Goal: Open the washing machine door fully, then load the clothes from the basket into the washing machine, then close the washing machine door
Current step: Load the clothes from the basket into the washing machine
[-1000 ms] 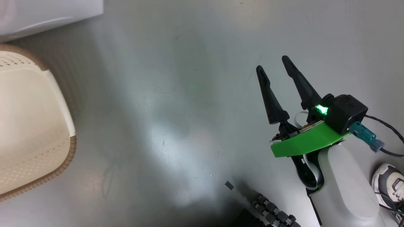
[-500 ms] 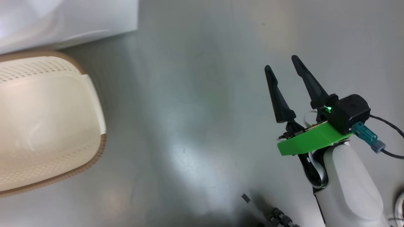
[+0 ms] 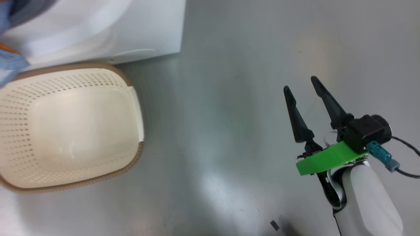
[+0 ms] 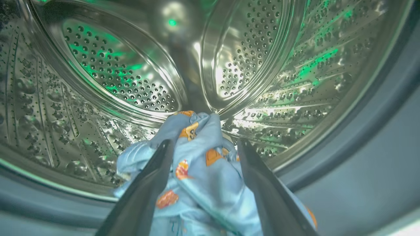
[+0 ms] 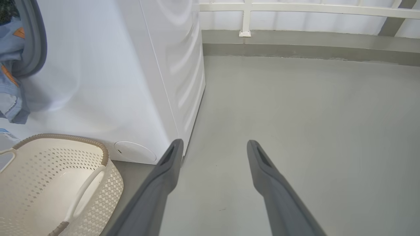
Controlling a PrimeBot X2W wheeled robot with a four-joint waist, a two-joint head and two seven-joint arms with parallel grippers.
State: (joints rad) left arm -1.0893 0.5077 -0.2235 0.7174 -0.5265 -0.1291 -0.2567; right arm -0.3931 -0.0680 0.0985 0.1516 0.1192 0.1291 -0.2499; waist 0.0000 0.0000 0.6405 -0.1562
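Apparently emptied the basket (image 3: 138,152); yet to shut the door.
Found it bare on the floor against the washing machine (image 5: 98,82) front; left gripper (image 4: 205,142) spread at the drum mouth, blue garment (image 4: 203,190) slumped over the lip between its fingers; right gripper (image 3: 300,83) spread above the floor.

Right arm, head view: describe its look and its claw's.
The right claw has two long, tapering black fingers on a bright green bracket. Behind sits a black block with a teal plug and a thin black cable. The forearm is smooth, pale white.
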